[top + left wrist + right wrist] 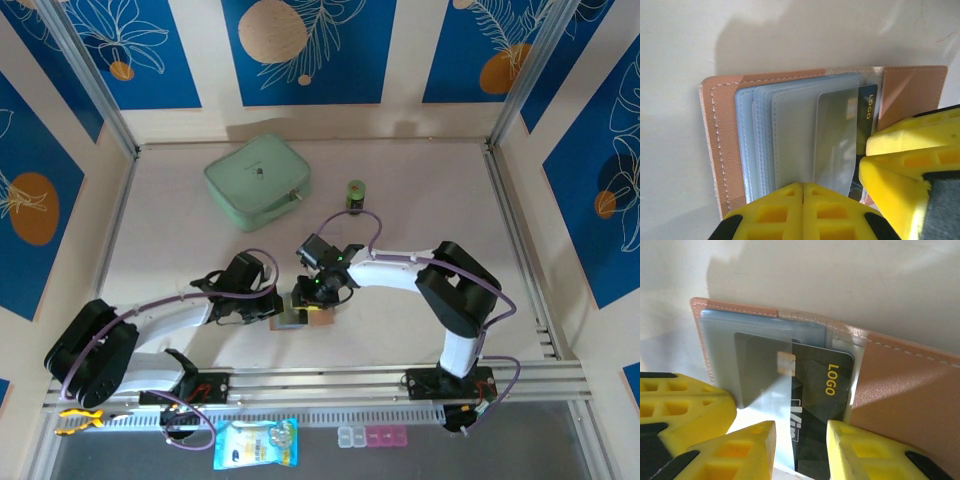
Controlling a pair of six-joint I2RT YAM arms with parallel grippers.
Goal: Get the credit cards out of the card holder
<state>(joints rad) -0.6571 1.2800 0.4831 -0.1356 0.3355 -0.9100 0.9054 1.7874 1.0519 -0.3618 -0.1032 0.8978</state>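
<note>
Dark card [820,400] partly under pocket [720,350]

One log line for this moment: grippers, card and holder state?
card holder: open flat | dark card: partly out of its sleeve | left gripper: shut, tips over card holder | right gripper: open over dark card

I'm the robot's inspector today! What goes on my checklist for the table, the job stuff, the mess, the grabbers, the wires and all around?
Surface: pale table, no spills seen.
Job's things: card holder lies open; a dark credit card printed LOGO sticks partly out of a pocket.
Clutter: mint-green zip case and a small green item at the back.
Grippers: left gripper fingers together at the pockets' near edge; right gripper open over the dark credit card.
Cables: purple cables run along both arms.
Surroundings: blue leaf-print panels on the walls.
</note>
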